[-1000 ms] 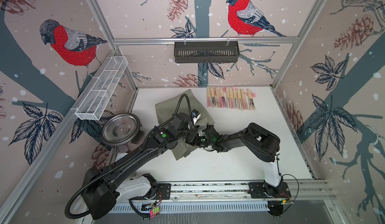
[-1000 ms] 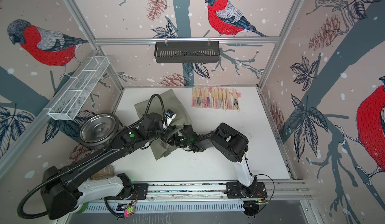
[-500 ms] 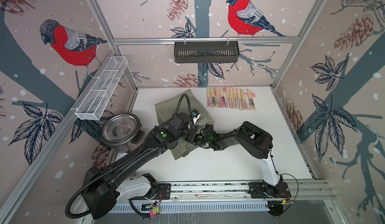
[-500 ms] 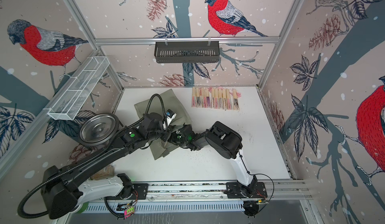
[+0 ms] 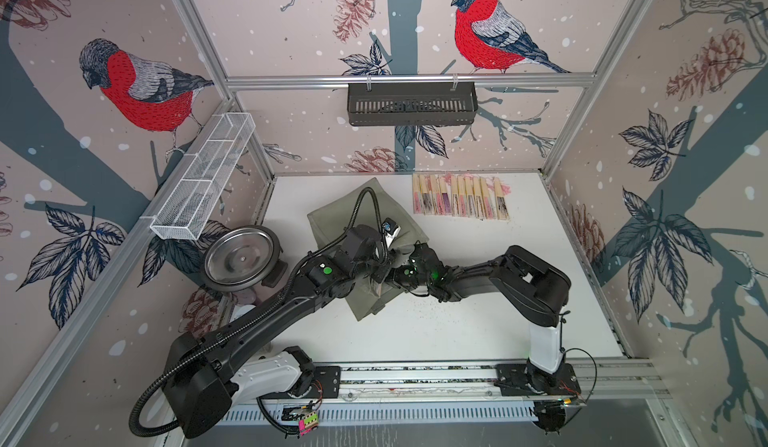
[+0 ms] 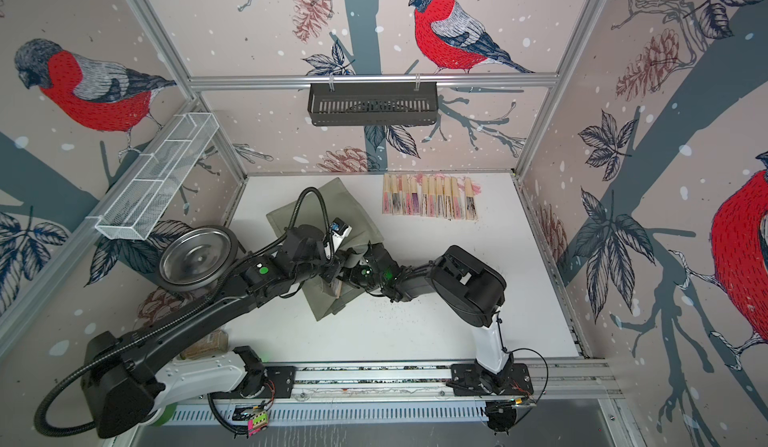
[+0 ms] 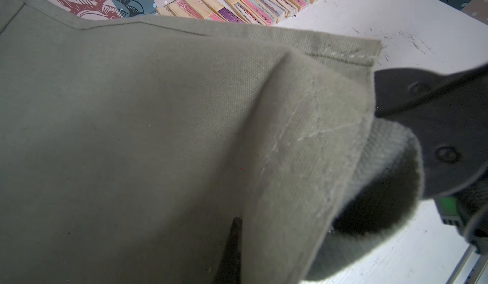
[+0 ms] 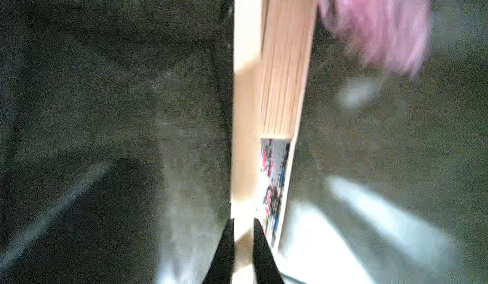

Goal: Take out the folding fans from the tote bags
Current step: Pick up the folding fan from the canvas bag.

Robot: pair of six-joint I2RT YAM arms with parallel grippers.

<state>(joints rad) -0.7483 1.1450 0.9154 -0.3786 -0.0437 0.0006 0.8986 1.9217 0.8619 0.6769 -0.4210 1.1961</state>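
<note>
Two-handed gripping just now: clamping the right gripper (image 8: 243, 232) tight on the pale outer slat of a fan (image 8: 280, 84) lying inside the bag (image 7: 132, 137), with a pink tassel (image 8: 375, 21) at its other end; pinching the bag's cloth with the left gripper (image 7: 233, 240), closed hard, and holding the mouth open.

Judging the job nearly finished: counting about ten in the row of fans (image 5: 459, 201) laid out at twelve o'clock on the table (image 5: 478, 320), with the bag slumped at ten o'clock of centre. Needing at least this one fan pulled out; not managing to tell about any others deeper in.

Noting a scuffed white tabletop, bird-patterned walls, a black basket (image 5: 411, 110) hanging at twelve, a white mesh tray (image 5: 203, 179) at ten, and a metal bowl (image 5: 241, 258) at nine.
</note>
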